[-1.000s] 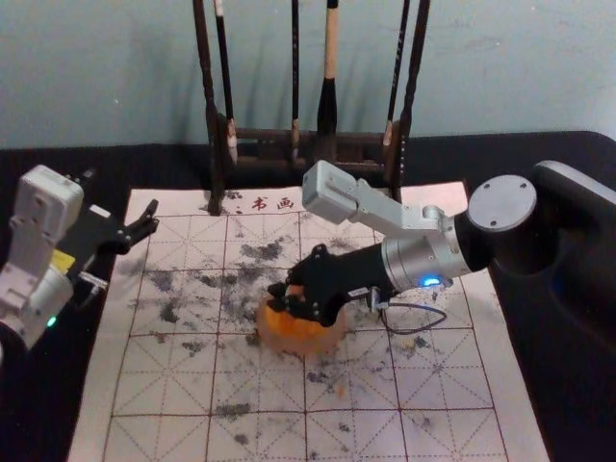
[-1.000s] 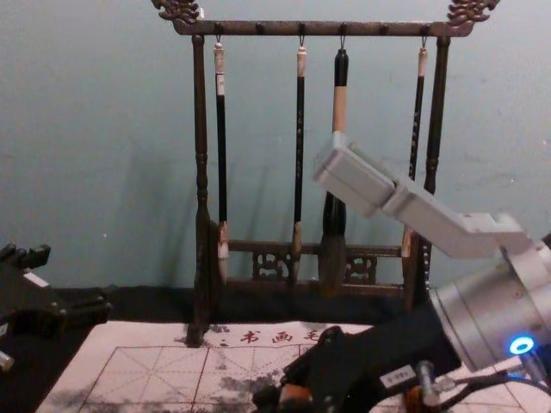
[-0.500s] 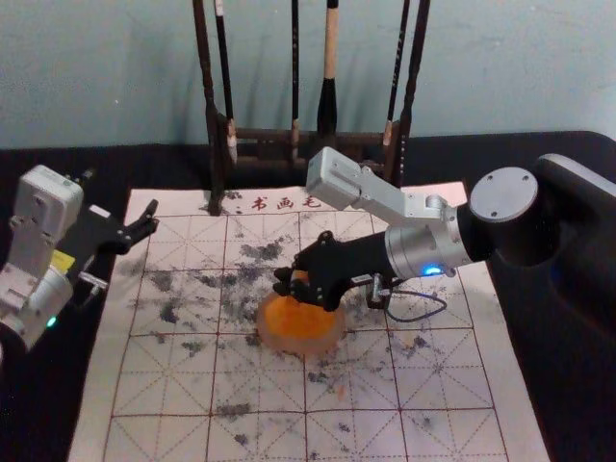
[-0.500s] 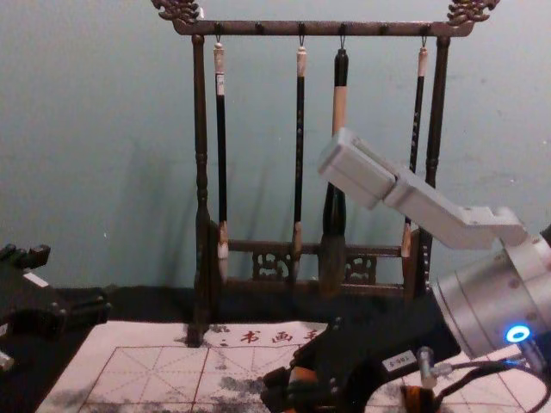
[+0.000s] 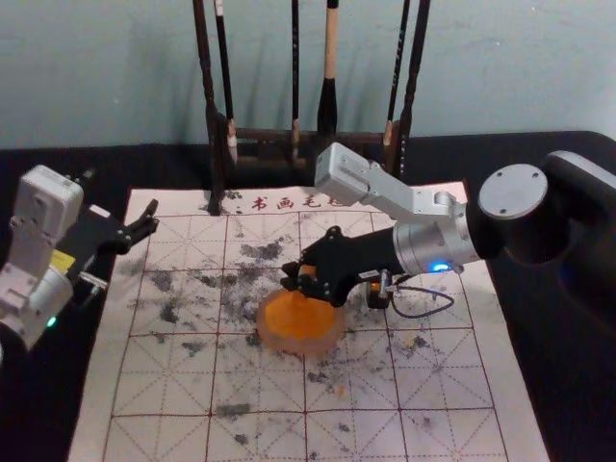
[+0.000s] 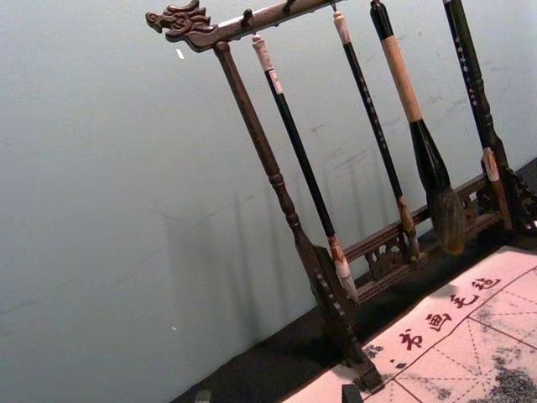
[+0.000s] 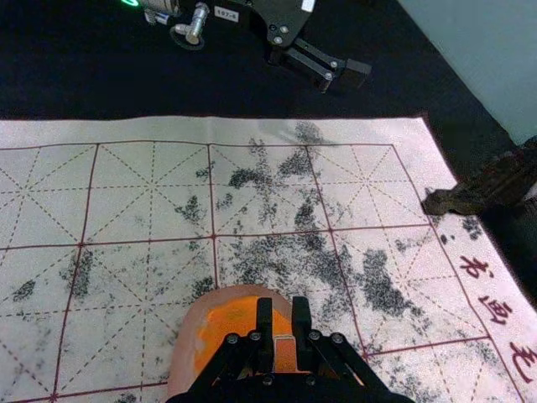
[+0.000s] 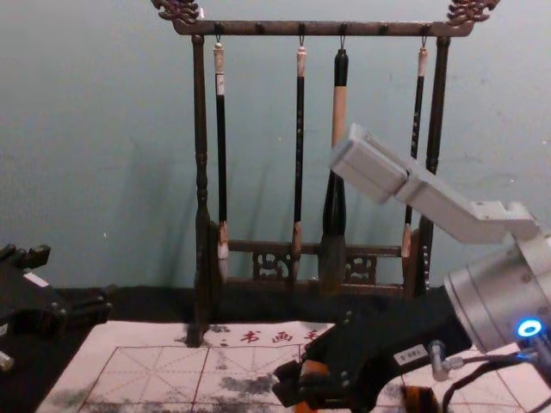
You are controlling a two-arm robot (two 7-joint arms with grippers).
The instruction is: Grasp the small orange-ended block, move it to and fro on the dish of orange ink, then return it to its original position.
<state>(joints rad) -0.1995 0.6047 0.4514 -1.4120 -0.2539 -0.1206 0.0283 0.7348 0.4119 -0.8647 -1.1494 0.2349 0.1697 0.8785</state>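
We've got the right gripper closed on the small orange-ended block, at the far side of the dish of orange ink; can't tell if block and ink touch. Our left gripper is parked by the mat's far-left corner, fingers spread wide, empty.

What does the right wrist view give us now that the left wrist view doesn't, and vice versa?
Right wrist view: the orange ink dish and the small block between the right gripper's closed jaws.

Left wrist view: the hanging brushes and the rack's top bar.

Both: the gridded mat with its lettering, a foot of the rack, the wall, and the left gripper, jaws apart.
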